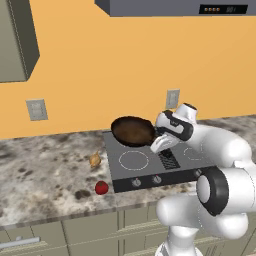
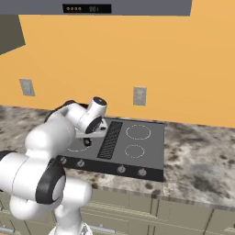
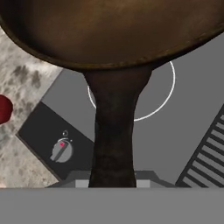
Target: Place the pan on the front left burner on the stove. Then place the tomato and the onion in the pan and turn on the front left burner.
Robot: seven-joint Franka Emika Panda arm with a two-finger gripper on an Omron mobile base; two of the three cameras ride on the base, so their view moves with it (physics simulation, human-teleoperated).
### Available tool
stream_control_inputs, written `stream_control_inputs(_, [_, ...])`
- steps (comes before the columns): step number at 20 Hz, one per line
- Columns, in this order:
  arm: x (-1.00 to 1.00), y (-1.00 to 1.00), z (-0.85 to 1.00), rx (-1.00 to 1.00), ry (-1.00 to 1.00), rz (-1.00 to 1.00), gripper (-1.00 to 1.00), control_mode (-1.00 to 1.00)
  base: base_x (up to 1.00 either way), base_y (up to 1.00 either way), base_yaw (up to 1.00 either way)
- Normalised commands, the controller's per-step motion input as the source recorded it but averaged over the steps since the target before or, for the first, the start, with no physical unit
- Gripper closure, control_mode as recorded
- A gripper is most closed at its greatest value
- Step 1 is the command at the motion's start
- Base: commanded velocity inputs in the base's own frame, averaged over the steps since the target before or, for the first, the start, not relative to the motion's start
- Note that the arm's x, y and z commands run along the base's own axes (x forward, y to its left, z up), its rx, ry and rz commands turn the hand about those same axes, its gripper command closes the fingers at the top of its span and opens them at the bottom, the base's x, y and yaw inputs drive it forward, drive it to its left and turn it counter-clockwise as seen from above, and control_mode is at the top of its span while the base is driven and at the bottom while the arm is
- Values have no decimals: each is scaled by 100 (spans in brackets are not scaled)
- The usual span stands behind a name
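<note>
The gripper is clamped on the handle of the pan and holds the skillet in the air above the stove. In the left base view the pan hangs tilted over the rear left part of the black glass cooktop, its round brown inside facing the camera and its handle running toward the white hand. In the hand view the handle runs straight down the middle and disappears between the grey finger pads, with the pan's wide dark rim spread across the top.

The front left burner, a solid white ring, lies bare on the glass just in front of and below the lifted pan; in the hand view part of that ring curves out on either side of the handle. The ribbed central grille sits just to the right of the ring, and small grey knobs line the front edge of the cooktop. One knob shows close up in the hand view, near the stove's front left corner.

The onion rests on the speckled granite counter just beside the stove's left edge. The tomato lies nearer the counter's front edge, close to the stove's front left corner, a little apart from the onion.
</note>
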Motion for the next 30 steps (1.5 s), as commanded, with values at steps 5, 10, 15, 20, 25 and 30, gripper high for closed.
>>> stream_control_inputs(5, [9,-20,-14,-4,0,2,100,-100,0,0,0])
stream_control_inputs(10, [32,-14,-35,0,0,0,100,-100,0,0,0])
stream_control_inputs(15, [12,0,-4,0,4,0,100,-100,0,0,0])
stream_control_inputs(20, [1,0,-1,-1,13,3,100,-100,0,0,0])
stream_control_inputs(25, [0,0,-15,0,6,2,100,-100,0,0,0])
stream_control_inputs(30, [0,0,-22,0,6,2,100,-100,0,0,0])
